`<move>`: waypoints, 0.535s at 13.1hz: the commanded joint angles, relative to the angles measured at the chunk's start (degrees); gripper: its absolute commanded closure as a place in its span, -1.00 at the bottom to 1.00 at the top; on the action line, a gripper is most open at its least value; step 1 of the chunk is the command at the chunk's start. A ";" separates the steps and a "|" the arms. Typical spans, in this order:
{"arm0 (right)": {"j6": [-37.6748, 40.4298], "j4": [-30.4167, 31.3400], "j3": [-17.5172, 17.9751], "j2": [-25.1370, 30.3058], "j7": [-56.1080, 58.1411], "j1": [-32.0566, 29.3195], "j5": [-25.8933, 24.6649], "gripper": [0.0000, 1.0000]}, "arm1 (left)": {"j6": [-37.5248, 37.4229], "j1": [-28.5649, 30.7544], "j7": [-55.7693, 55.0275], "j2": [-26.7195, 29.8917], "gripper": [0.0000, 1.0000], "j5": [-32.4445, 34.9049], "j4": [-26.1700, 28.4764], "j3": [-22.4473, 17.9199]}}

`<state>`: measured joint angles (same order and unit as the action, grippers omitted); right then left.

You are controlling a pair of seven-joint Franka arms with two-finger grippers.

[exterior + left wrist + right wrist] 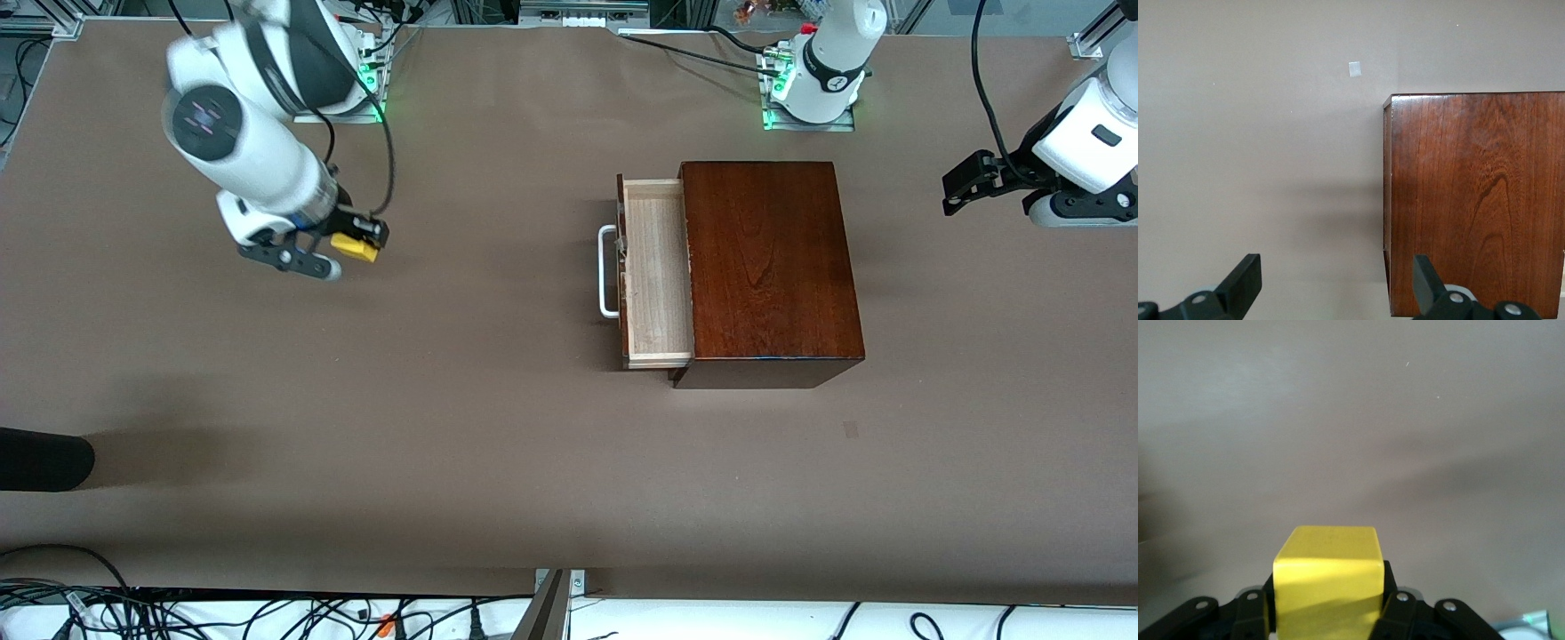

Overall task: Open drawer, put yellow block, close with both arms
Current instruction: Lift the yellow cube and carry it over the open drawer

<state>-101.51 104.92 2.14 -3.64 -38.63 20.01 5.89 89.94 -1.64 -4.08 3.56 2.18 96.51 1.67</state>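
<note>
The right gripper [360, 242] is clamped on the yellow block [354, 247], its two black fingers [1395, 613] pressed against opposite faces of the cube, as the right wrist view shows from close up. It hangs over bare table toward the right arm's end, well apart from the wooden box [769, 267]. Whether the block has left the table surface is hard to judge from the front view, though the wrist view suggests it sits clear of the brown mat [444, 400].

The left gripper [965, 182] waits at the left arm's end of the table, just off the box's edge, with its fingers [1245, 283] spread wide and nothing between them. Its wrist camera looks down on the box's glossy dark-brown top [1478, 200] and a strip of mat beside it, where a small pale square mark [1355, 69] lies.

The drawer [656, 271] stands pulled out of the box toward the right arm's end, its pale-wood tray exposed and holding no block. Its white U-shaped handle [607, 271] projects from the dark front panel. A dark rounded object [40, 460] pokes in at the edge of the front view, near the camera.
</note>
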 commanded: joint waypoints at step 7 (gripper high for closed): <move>3.00 -32.80 1.20 -19.69 -57.79 18.98 5.10 1.00 | -0.64 -0.03 -0.40 -0.40 -1.00 -0.51 -1.15 0.26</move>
<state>-98.84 83.77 3.87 -14.00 -84.70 35.31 10.50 89.94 -1.70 -4.08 3.54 2.18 96.48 1.83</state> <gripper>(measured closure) 0.449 0.000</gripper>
